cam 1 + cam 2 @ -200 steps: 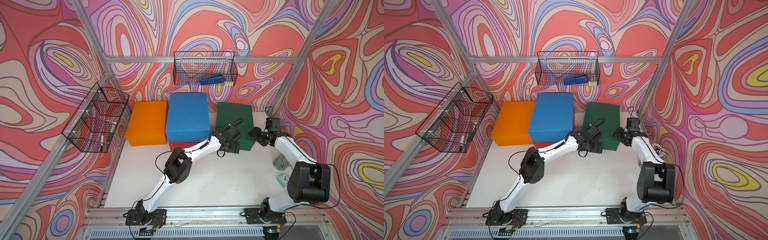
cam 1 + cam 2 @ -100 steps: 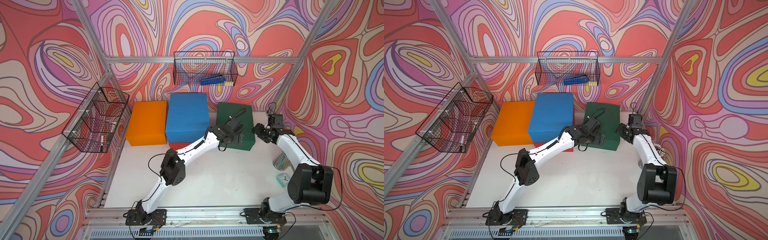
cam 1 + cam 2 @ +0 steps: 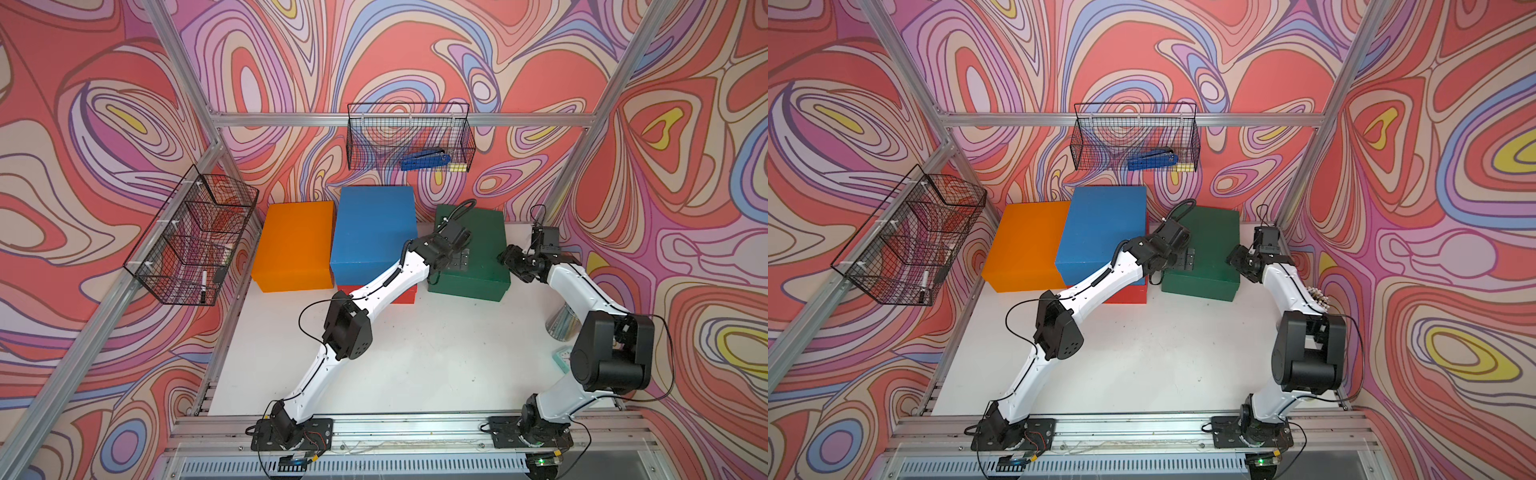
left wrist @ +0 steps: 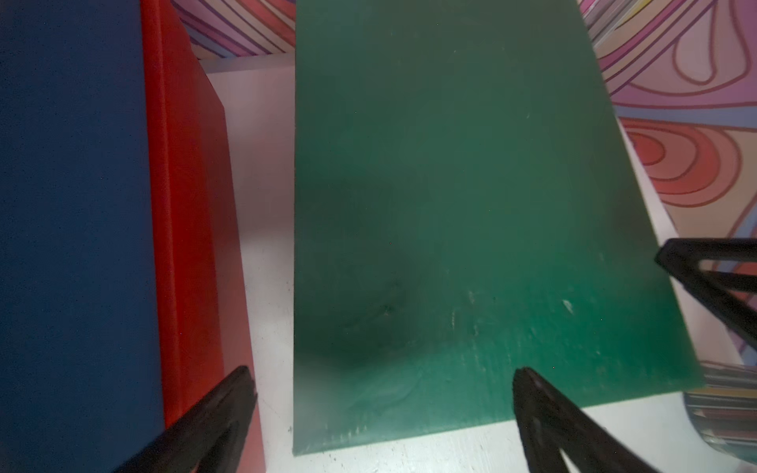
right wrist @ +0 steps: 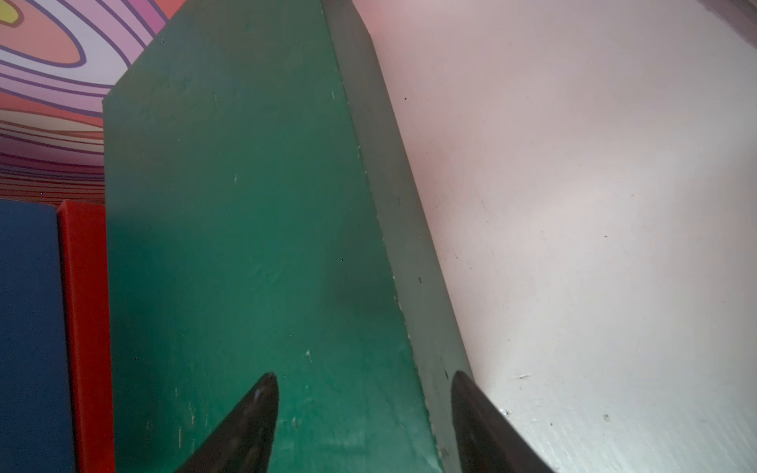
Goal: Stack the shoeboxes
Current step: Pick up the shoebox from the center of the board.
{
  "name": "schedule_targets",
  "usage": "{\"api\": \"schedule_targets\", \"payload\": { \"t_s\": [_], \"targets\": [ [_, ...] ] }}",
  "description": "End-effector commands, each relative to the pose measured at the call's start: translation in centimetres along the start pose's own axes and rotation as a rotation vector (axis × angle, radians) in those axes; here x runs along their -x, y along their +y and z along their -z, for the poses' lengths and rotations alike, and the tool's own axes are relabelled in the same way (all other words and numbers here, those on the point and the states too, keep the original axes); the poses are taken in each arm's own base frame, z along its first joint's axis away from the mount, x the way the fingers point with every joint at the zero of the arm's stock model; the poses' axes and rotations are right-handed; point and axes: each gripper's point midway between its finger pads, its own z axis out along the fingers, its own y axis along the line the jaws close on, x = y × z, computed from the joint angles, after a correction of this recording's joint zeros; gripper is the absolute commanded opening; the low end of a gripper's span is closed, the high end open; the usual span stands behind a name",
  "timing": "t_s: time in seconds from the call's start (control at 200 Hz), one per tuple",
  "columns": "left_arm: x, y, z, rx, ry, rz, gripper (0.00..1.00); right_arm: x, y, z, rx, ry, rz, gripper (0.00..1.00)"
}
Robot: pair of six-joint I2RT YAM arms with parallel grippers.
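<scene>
Advanced since a second ago, the left fingers (image 4: 213, 417) hover wide open over the dark green cardboard shoebox (image 3: 484, 232) on the white worktop (image 3: 415, 353), while the parted, empty right fingers (image 5: 245, 422) straddle its right edge.

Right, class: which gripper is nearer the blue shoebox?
Left. The left gripper hovers open over the green shoebox edge that faces the blue shoebox. The right gripper straddles the green shoebox's opposite edge, farther away.
</scene>
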Motion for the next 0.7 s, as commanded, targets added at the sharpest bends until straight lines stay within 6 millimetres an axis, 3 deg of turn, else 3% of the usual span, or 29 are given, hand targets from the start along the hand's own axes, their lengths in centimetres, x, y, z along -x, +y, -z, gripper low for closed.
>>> {"api": "schedule_targets", "payload": {
  "t_s": [0.0, 0.506, 0.691],
  "targets": [
    [0.0, -0.1, -0.4, 0.028, -0.016, -0.036, 1.00, 1.1, 0.8, 0.0, 0.029, -0.025, 0.007, 0.68],
    [-2.0, 0.8, -4.0, 0.058, 0.020, -0.032, 1.00, 0.9, 0.9, 0.8, 0.035, -0.028, 0.005, 0.68],
    [-2.9, -0.3, -4.6, -0.005, 0.059, -0.004, 1.00, 0.8, 1.1, 1.0, 0.042, -0.026, 0.000, 0.68]
  ]
}}
